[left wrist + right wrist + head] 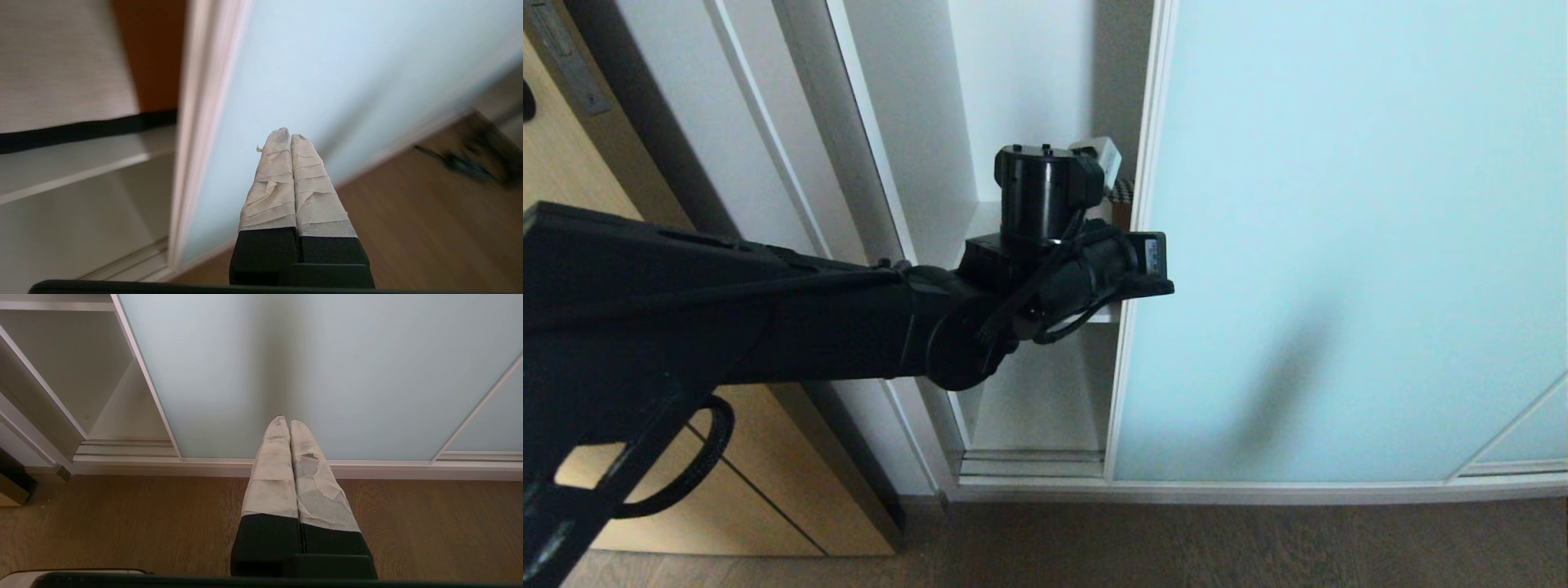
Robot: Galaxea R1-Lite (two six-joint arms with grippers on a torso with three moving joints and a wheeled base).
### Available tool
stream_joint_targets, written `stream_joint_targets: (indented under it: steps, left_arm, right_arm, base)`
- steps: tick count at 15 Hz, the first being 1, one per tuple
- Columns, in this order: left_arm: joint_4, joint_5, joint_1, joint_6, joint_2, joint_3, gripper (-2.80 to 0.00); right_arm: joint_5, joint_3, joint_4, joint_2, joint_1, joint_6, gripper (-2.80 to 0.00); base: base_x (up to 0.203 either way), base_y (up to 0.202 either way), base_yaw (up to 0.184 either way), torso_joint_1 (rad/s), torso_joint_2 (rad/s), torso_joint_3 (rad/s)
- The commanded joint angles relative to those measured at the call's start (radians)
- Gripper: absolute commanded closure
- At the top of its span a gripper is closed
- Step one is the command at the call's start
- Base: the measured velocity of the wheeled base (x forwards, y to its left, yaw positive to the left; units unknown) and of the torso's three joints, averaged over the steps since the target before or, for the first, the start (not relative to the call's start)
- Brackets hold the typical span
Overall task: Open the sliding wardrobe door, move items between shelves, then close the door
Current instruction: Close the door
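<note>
The sliding door [1339, 245] fills the right half of the head view, its slim pale frame edge [1131, 327] standing just right of centre, with a narrow gap of open wardrobe at 9 o'clock of that edge. Through the gap a white shelf [984, 224] shows, and a sliver of a fabric bag or basket peeps out at about 12 o'clock of the left arm's wrist.

The left arm reaches in from 9 o'clock. The left gripper [286, 139] has its taped fingers pressed together, grasping nothing, the tips pointing at the glass close beside the frame edge; whether they touch it I cannot tell. The right gripper [284, 422] is likewise clenched and empty, low before the door above the wooden floor [122, 522].

The door has no handle, and frosted glass is likely slick and somewhat fragile, so the sounder purchase is the metal frame edge, pushed sideways toward 3 o'clock. The panel looks heavy and should roll stiffly on its track [1033, 465]. The bag or basket should be soft and light; its rim suits pinching.
</note>
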Motion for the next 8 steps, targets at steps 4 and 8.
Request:
stream_joint_targets:
  steps: [4,8]
  left_arm:
    - [0.0,0.04,0.0,-0.007,0.087,-0.08,0.0]
    - [0.015,0.057,0.004,-0.01,0.109,-0.125,0.0]
  right_arm:
    - [0.0,0.0,0.0,-0.002,0.001,0.0,0.0]
    - [0.0,0.0,0.0,-0.002,0.001,0.0,0.0]
  base:
    - [0.0,0.0,0.0,0.0,0.0,0.0]
    - [0.0,0.0,0.0,0.0,0.0,0.0]
